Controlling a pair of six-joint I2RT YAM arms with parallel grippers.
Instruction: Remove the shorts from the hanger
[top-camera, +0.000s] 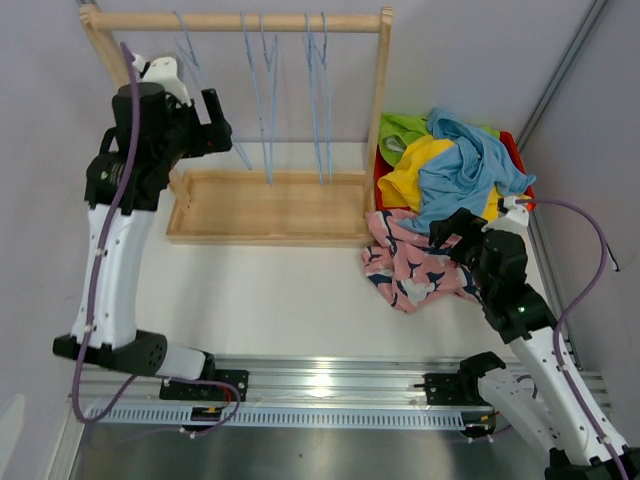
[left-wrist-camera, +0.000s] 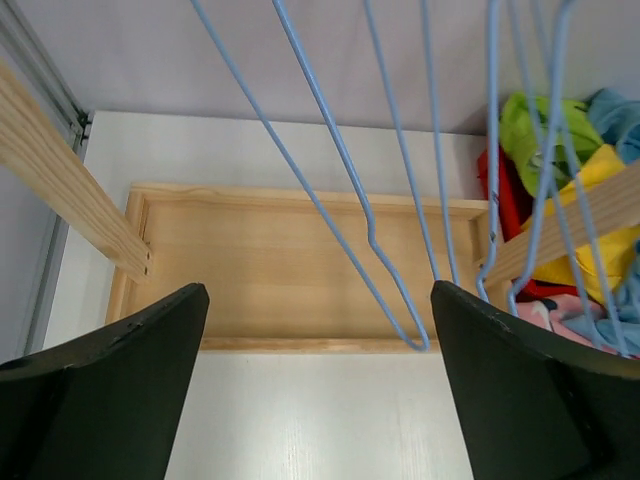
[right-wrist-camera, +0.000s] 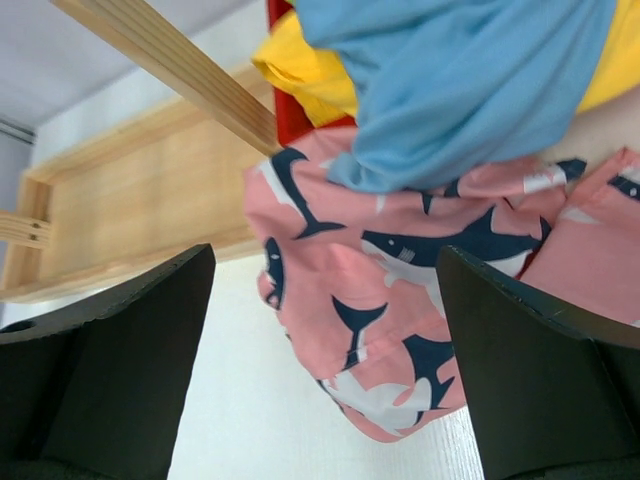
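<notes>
Shorts (top-camera: 445, 190) piled, blue pair (top-camera: 468, 165) over yellow pair (top-camera: 405, 182) — right pincer (top-camera: 450, 228) overlapping pink pair (top-camera: 405, 268)

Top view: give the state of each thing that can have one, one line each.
Hangers: bare, on the rod.
Pink shorts: crumpled on the table.
Light blue shorts: heaped over the yellow.
Yellow shorts: heaped, partly covered.
Green shorts: heaped, at the back.
Left gripper: open, empty.
Right gripper: open, empty.

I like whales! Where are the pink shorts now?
In the top view, the pink shorts lie on the table at right, beneath the light blue shorts, beside the rack's base.
</notes>
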